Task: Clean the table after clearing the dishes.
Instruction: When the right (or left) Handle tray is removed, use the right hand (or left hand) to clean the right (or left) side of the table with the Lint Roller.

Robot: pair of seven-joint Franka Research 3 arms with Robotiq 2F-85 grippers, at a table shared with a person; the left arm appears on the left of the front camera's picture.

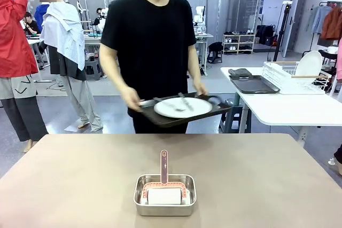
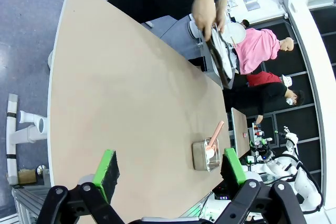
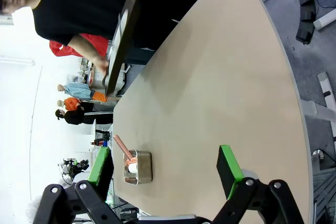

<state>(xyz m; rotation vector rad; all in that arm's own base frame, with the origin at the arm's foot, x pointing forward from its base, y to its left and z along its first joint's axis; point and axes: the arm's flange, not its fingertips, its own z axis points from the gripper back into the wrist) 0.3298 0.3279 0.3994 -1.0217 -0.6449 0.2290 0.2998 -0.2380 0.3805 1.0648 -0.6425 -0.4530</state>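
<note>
A person in a black shirt stands at the far edge of the table (image 1: 80, 174) and holds a dark brown tray (image 1: 160, 119) with both hands, lifted off the tabletop. On the tray lie a round white plate (image 1: 183, 107) and metal cutlery. The same tray appears edge-on in the left wrist view (image 2: 220, 59) and in the right wrist view (image 3: 122, 40). My left gripper (image 2: 170, 174) hangs open above the near end of the table (image 2: 131, 87), nothing between its green pads. My right gripper (image 3: 164, 171) is open too, over the table (image 3: 220, 77), far from the tray.
A small steel pan holding a pink-handled roller (image 1: 164, 194) sits near the front middle of the table; it also shows as the pan (image 2: 206, 154) and the pan (image 3: 139, 167). A white side table (image 1: 288, 108) at right carries a dark tray (image 1: 254, 85) and a dish rack (image 1: 296, 76).
</note>
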